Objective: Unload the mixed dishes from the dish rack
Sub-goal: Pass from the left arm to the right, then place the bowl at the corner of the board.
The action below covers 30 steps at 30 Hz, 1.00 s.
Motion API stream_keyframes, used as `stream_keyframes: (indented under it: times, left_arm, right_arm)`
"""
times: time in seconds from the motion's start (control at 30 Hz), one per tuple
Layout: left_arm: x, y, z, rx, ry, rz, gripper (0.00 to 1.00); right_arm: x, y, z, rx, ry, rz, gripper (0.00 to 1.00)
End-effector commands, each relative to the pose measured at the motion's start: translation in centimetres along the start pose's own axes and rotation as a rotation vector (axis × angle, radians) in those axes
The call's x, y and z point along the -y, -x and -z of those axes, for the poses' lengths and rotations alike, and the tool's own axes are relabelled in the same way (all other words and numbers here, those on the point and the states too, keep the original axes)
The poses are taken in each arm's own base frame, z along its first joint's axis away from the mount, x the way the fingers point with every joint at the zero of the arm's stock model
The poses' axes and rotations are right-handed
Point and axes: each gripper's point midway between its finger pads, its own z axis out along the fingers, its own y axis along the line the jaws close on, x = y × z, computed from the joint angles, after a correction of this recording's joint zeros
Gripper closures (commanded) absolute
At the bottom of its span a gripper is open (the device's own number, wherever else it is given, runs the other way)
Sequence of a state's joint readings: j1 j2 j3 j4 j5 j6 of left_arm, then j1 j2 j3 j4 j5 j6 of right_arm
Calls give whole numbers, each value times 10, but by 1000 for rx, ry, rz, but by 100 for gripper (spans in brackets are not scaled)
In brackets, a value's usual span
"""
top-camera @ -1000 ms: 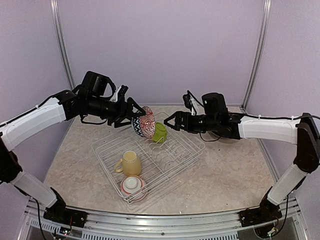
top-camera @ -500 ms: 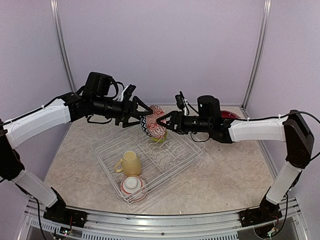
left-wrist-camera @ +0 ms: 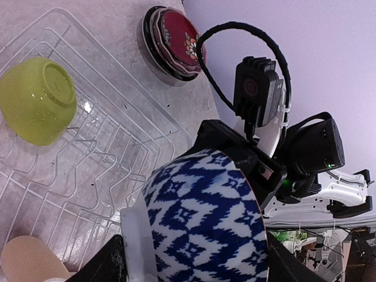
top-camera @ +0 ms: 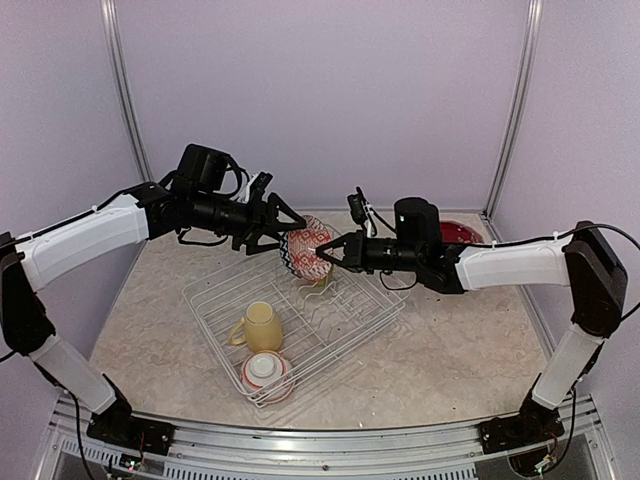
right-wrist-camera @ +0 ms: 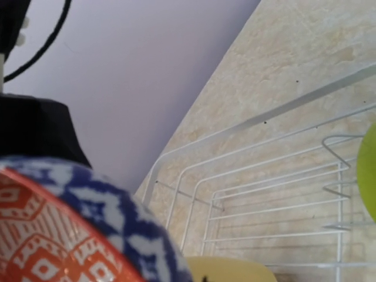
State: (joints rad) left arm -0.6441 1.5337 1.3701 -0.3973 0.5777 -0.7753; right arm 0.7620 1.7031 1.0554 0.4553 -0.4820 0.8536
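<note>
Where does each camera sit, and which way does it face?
Top external: high behind the bases, looking down on white wire dish rack; both arms show.
Left wrist: faces the held blue-patterned bowl and the right arm; own fingers at bottom.
Right wrist: faces the bowl up close, rack beyond.
All share bowl and rack.

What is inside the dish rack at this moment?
The dish rack holds a pale yellow mug, a red-white bowl and a lime green bowl. From the top view the held blue-patterned bowl covers most of the green one.
</note>
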Motion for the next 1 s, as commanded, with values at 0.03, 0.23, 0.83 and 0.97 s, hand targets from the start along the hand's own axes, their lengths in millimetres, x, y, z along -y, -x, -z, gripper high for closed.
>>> stream_keyframes:
  times: [0.03,0.23,0.83,0.97]
  left_arm:
    - [43,-1,19,19,-110,-167,14]
    - [45,5,49,77,-56,-233,1]
    - [20,28,94,140,123,-351,1]
    - [12,31,90,111,127,-345,1]
  right_arm:
    - [-13,18,14,55,-41,24,100]
    - [5,33,42,92,-185,61,100]
    - [137,32,326,387,-1042,-148,100]
    - [169,0,353,334,-1144,-288,100]
